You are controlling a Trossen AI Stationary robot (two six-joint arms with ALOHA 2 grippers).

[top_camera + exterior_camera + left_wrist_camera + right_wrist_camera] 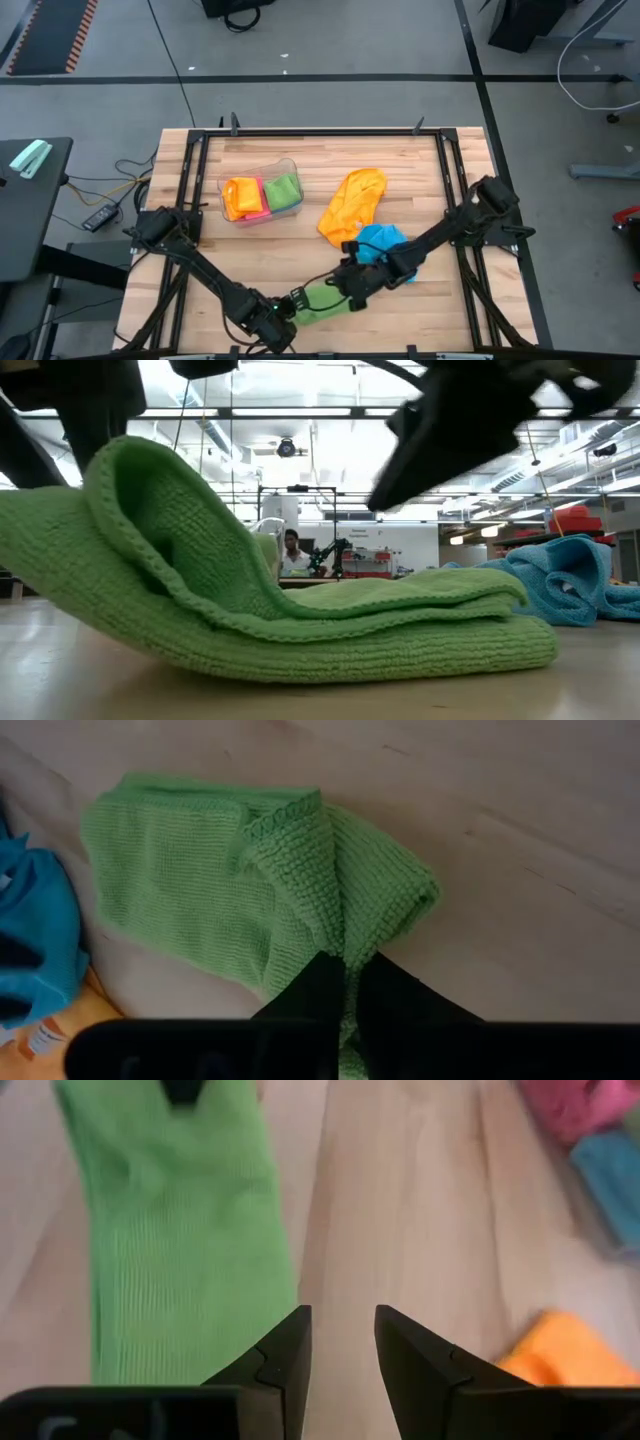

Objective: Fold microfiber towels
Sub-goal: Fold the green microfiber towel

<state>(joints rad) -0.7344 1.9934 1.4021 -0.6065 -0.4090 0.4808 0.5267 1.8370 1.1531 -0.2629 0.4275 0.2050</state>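
Green knitted microfiber towel point(325, 302) lies half-folded on the wooden worktop point(420, 190). Left gripper point(345, 982) pinches its lifted corner closed; right gripper point(342, 1342) hovers beside it, part-open and empty. Releasing early could let the fold spring back.

Green towel point(210, 880): knitted microfiber cloth, matt, nubbly looped weave with a ribbed hem edge. Blue towel point(560, 580): soft terry-like cloth, fuzzy, matt. Orange towel point(353, 203): soft matt cloth, crumpled. Table point(420, 180): pale wood planks, smooth, light satin finish, visible grain and seams. Table frame point(320, 131): black metal bars. Tub point(262, 190): clear plastic, slightly glossy, cloths inside. Right gripper point(342, 1355) fingers point(285, 1365): dark hard plastic, matt, smooth faces. Left gripper point(345, 982): same dark matt finish.
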